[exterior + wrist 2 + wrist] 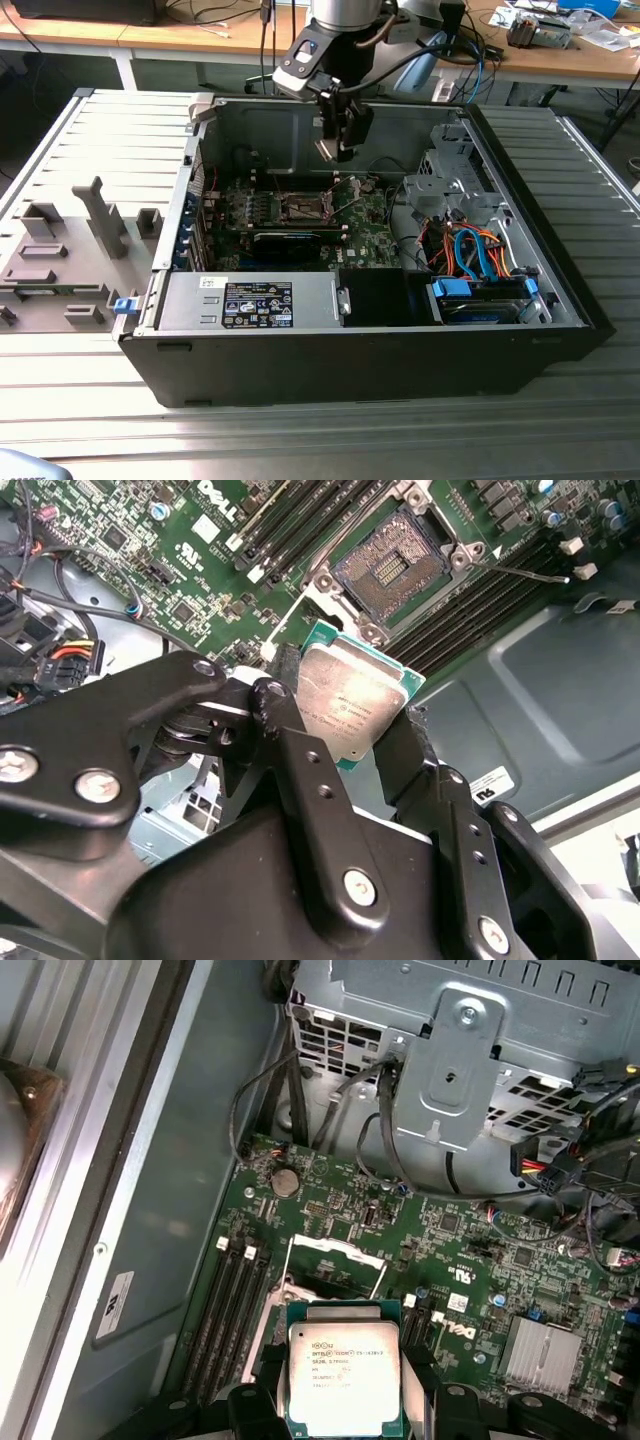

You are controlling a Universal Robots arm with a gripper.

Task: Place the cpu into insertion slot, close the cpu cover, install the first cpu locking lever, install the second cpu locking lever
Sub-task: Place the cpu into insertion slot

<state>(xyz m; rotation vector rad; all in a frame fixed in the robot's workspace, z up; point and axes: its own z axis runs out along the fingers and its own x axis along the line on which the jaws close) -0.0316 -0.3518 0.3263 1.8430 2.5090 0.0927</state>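
Motherboard [200, 570] backdrop, cpu [345, 695] edges behind hand [348, 706]

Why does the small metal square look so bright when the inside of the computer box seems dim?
Second wrist view: the cpu reflects light, paler than the green board behind. First wrist view: same sheen. Exterior view: the case shades its interior under the gripper, while the metal table glares.

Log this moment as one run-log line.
gripper: shut on cpu | place: above motherboard of open computer case | insertion slot: empty, contacts exposed | step: cpu not yet seated
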